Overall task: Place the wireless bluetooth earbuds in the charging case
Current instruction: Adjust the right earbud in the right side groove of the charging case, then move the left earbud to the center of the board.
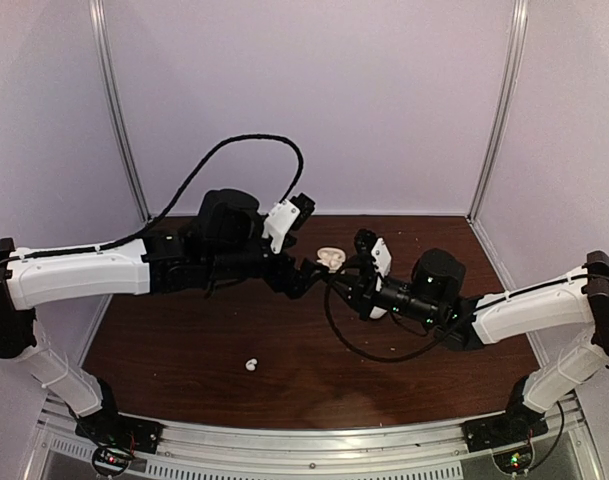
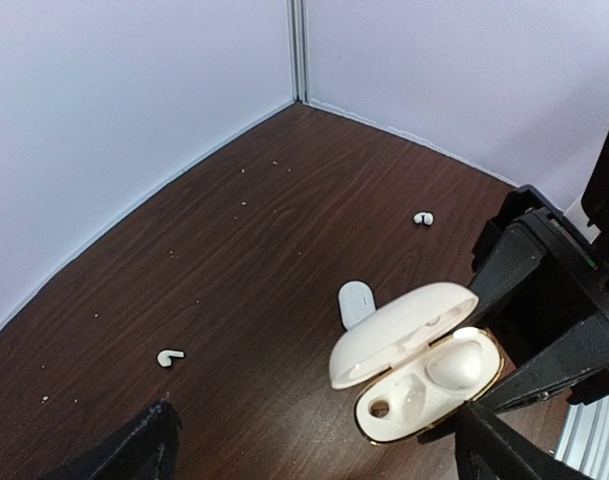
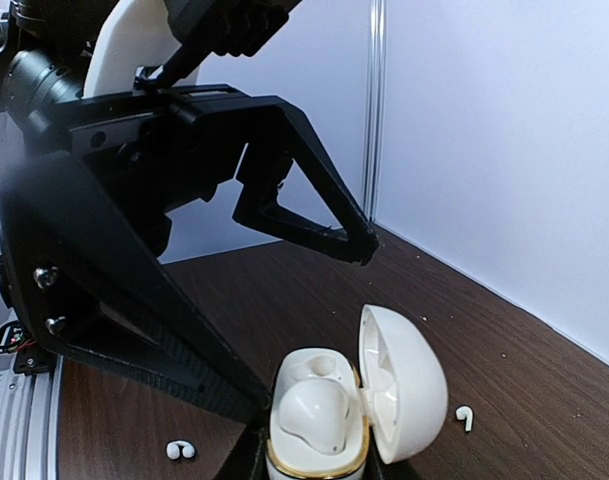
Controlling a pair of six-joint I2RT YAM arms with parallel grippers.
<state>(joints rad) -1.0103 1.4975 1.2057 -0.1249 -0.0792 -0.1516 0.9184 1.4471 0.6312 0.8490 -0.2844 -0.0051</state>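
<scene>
Wireless bluetooth earbuds point(image 2: 170, 356) lie loose on the tabletop point(image 1: 184, 340): the top view shows one toward the near edge, and the wrist views show another by the rear edge. Right gripper point(image 2: 456, 358) clamps the open charging case point(image 3: 319, 420) in the air above the middle of the table; left gripper point(image 3: 309, 330) gapes wide beside it.

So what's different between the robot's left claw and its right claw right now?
The left gripper is spread wide open and holds nothing; the right gripper is shut on the charging case. The left gripper merely faces the open case, while the right gripper clamps its base. Both are black, two-fingered, and meet at the case.
</scene>
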